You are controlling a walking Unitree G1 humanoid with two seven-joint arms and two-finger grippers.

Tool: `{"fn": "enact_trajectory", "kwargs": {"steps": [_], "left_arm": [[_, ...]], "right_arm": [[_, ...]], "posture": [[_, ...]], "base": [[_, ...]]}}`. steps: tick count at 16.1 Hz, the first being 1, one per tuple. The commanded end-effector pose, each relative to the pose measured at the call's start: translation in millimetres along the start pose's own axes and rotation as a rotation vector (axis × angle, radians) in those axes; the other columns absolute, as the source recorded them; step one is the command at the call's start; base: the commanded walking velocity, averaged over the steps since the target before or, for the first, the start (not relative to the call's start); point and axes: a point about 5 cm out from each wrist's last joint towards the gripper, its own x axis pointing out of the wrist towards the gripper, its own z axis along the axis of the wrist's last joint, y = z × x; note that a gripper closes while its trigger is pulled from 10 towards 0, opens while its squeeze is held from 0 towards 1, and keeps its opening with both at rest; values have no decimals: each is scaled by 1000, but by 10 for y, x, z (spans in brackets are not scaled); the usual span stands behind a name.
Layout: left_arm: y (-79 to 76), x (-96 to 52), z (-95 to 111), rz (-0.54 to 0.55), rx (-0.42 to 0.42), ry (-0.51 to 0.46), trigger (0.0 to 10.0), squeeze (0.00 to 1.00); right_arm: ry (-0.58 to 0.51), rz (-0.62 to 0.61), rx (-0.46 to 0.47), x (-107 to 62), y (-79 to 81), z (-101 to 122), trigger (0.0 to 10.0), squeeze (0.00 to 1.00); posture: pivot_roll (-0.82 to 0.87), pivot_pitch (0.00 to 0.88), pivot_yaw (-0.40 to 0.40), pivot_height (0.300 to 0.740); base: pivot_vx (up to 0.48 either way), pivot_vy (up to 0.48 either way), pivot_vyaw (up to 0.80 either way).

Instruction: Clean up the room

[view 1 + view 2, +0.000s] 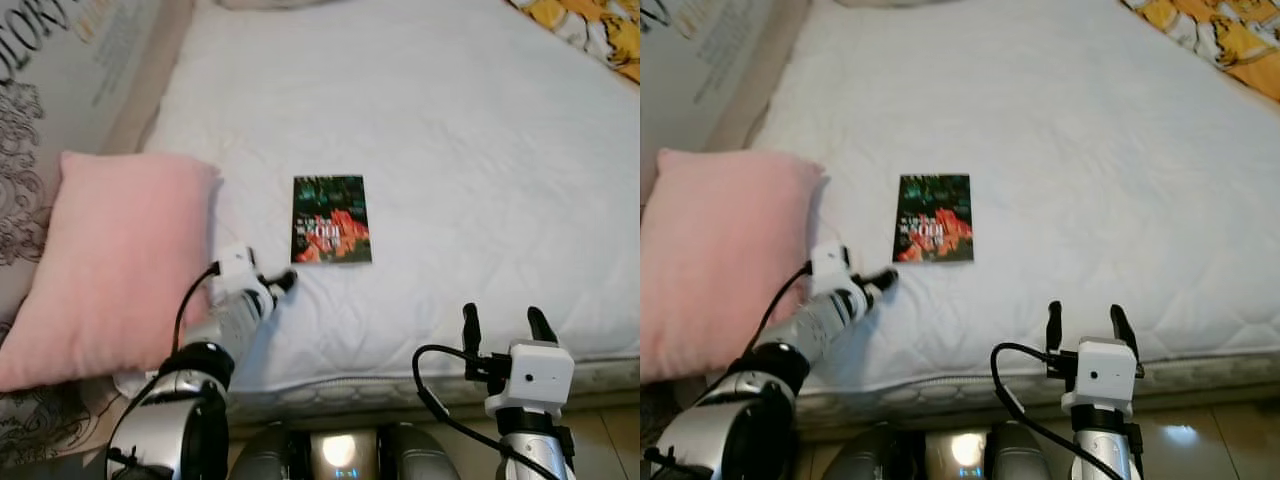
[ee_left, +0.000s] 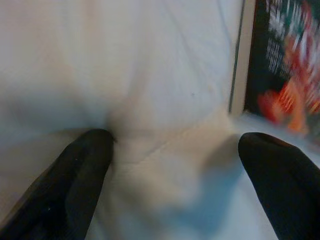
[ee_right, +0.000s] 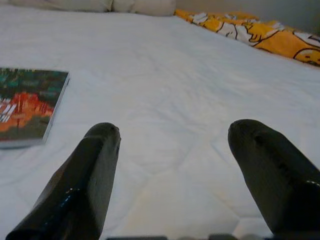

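The right gripper (image 3: 172,150) is held low over the white quilted bed (image 3: 165,85), its two black fingers (image 3: 95,175) spread well apart with bare mattress showing between them. A book (image 3: 27,107) with a dark green and orange cover lies flat on the bed, beyond and to the side of one finger and apart from it, with one end cut off by the frame edge. At the far side of the bed lie pale pillows (image 3: 135,6) and a yellow-orange patterned blanket (image 3: 260,35).
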Motion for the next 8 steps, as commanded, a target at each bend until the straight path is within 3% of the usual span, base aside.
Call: {"fn": "enact_trajectory", "kwargs": {"steps": [1,3,6,8], "left_arm": [[-119,21,-200,-38,-157,74,10000,0],[-215,26,-225,-58,-221,56,10000,0],[-177,30,-433,-12,-267,83,10000,0],[-252,29,-512,-19,-337,81,10000,0]], "right_arm": [[-11,13,1,-5,14,78,10000,0],[-12,23,-1,1,30,101,10000,0],[1,41,5,15,76,105,10000,0],[10,45,5,-2,75,109,10000,0]], "posture": [[-237,272,78,736],[-228,259,74,736],[-226,267,73,736],[-229,274,69,736]], "base": [[0,0,0],[0,0,0],[0,0,0],[0,0,0]]}}
